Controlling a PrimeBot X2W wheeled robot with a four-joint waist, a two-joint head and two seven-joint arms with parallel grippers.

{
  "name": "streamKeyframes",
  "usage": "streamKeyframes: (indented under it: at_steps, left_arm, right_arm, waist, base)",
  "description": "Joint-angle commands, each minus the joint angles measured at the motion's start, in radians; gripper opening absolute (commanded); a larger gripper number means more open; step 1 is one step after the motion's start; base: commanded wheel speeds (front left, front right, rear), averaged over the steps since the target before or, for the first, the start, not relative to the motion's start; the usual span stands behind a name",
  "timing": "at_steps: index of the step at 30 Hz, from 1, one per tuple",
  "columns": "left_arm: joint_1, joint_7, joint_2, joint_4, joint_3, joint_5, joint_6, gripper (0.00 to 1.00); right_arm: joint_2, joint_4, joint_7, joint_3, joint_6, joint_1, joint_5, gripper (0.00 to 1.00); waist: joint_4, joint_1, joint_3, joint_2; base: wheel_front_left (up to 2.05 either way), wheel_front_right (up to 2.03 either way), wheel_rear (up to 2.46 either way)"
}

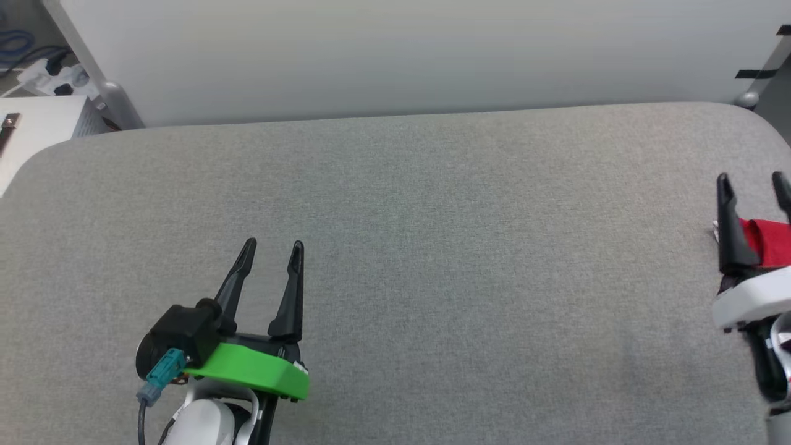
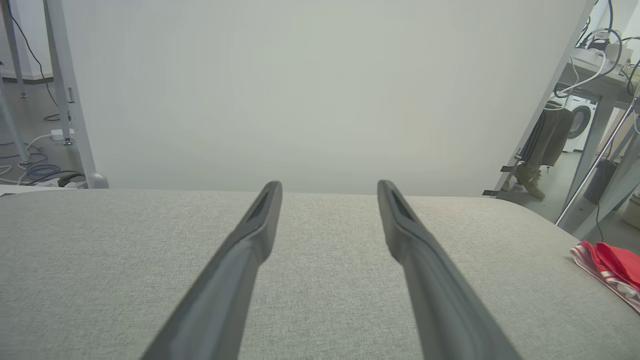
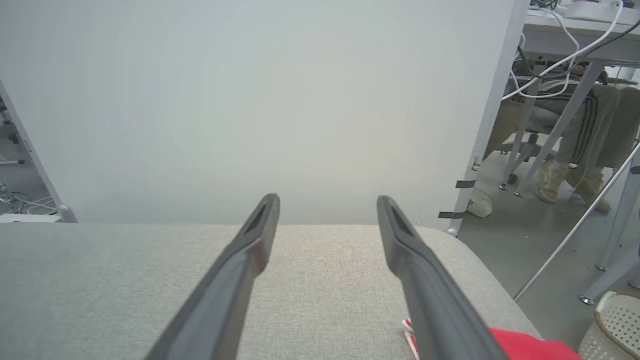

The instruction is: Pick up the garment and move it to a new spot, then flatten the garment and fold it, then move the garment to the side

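Observation:
The garment (image 1: pixel 769 242) is a red bundle with striped trim at the far right edge of the grey table (image 1: pixel 395 247), mostly cut off by the frame. In the left wrist view the garment (image 2: pixel 612 265) lies far off at the right. My right gripper (image 1: pixel 752 185) stands open over the garment, which shows between and behind its fingers. In the right wrist view the garment (image 3: pixel 525 345) peeks out under the right finger (image 3: pixel 430 295). My left gripper (image 1: pixel 272 248) is open above bare table at the lower left, holding nothing.
A white panel (image 1: pixel 395 55) rises behind the table. A person's legs and shoes (image 3: pixel 570 165) show beside a desk past the table's right end. A white perforated basket (image 3: pixel 615 330) stands on the floor there. Cables and a power strip (image 1: pixel 49 74) lie at the far left.

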Motion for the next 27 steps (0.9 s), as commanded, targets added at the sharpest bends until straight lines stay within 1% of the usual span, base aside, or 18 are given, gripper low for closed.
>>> streamKeyframes:
  at_steps: [1, 5, 8, 11, 17, 27]
  left_arm:
    - [0.019, -0.006, -0.007, -0.006, 0.012, -0.004, -0.002, 1.00]
    - [0.039, -0.006, -0.015, 0.009, 0.037, 0.011, -0.002, 1.00]
    - [0.046, -0.006, -0.009, 0.036, 0.045, 0.073, 0.015, 1.00]
    - [0.049, -0.006, -0.023, 0.056, 0.055, 0.083, 0.024, 1.00]
    - [0.060, -0.006, -0.037, 0.068, 0.071, 0.099, 0.020, 1.00]
    - [0.078, -0.006, -0.049, 0.057, 0.068, 0.099, 0.005, 1.00]
  right_arm:
    - [0.032, -0.022, -0.021, 0.009, -0.001, 0.036, -0.011, 1.00]
    - [0.103, -0.041, -0.076, 0.020, -0.001, 0.094, -0.066, 1.00]
    - [0.154, -0.028, -0.119, 0.020, -0.001, 0.121, -0.086, 1.00]
    - [0.192, -0.007, -0.156, 0.022, -0.001, 0.147, -0.100, 1.00]
    - [0.225, 0.033, -0.198, 0.059, -0.001, 0.188, -0.110, 1.00]
    - [0.238, 0.080, -0.226, 0.098, -0.001, 0.205, -0.108, 1.00]
  waist:
    - [0.026, 0.0001, -0.028, 0.0000]
    - [0.031, 0.0001, -0.028, 0.0000]
    - [0.036, 0.0001, -0.025, 0.0000]
    - [0.043, 0.0001, -0.023, 0.0000]
    - [0.051, 0.0001, -0.024, 0.0000]
    - [0.056, 0.0001, -0.033, 0.0000]
  base:
    - [0.00, 0.00, 0.00]
    - [0.00, 0.00, 0.00]
    - [0.00, 0.00, 0.00]
    - [0.00, 0.00, 0.00]
    - [0.00, 0.00, 0.00]
    - [0.00, 0.00, 0.00]
